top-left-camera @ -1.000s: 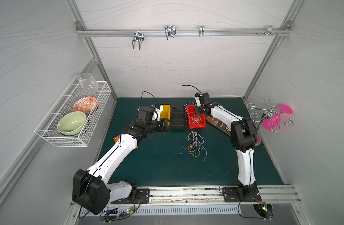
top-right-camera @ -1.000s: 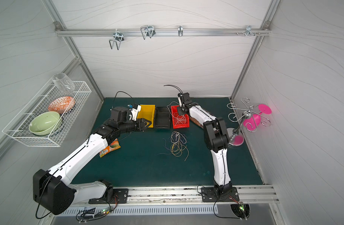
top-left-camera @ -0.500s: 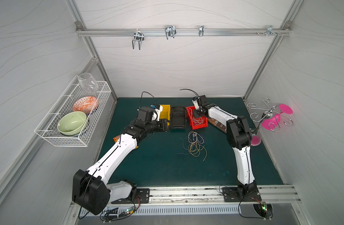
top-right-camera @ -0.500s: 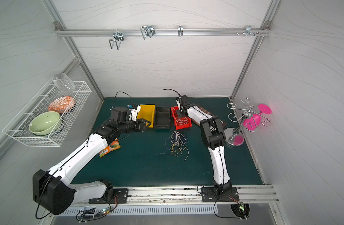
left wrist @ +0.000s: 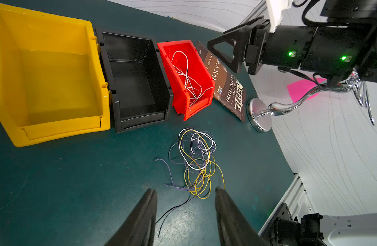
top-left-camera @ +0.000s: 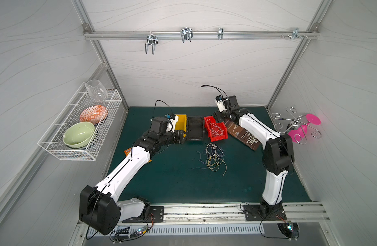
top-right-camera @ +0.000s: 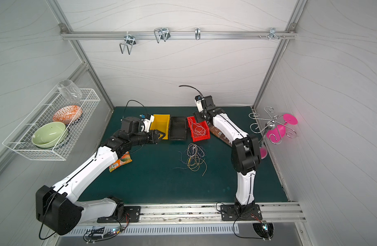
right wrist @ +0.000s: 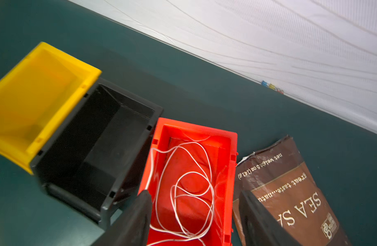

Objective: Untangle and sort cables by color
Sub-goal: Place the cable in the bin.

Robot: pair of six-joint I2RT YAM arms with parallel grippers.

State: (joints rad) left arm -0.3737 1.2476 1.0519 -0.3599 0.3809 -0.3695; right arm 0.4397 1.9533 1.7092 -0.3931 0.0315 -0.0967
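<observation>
Tangled on the green surface [top-left-camera: 172,181] at mid-frame in both top views: thin looping cables [top-left-camera: 213,157], white, yellow and violet-dark. More white cables [top-left-camera: 215,130] coiled inside the red bin [top-left-camera: 218,138], beside black bin [top-left-camera: 196,137] and yellow bin [top-left-camera: 181,123]; chip bag [top-left-camera: 245,136] to its right. Left hand [left wrist: 185,189] released, empty; right hand [right wrist: 195,192] spread, empty, above the red bin.

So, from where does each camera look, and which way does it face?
Top views: high at the front, side by side, looking down toward the back wall; both show the left arm, right arm, three bins and cable pile.
Left wrist: low over the mat, facing the pile and bins; its open left gripper shows, and the right arm's end.
Right wrist: above the red bin, looking down at white cables; its open right gripper shows.
Shared: both wrist views show the red bin and chip bag.
</observation>
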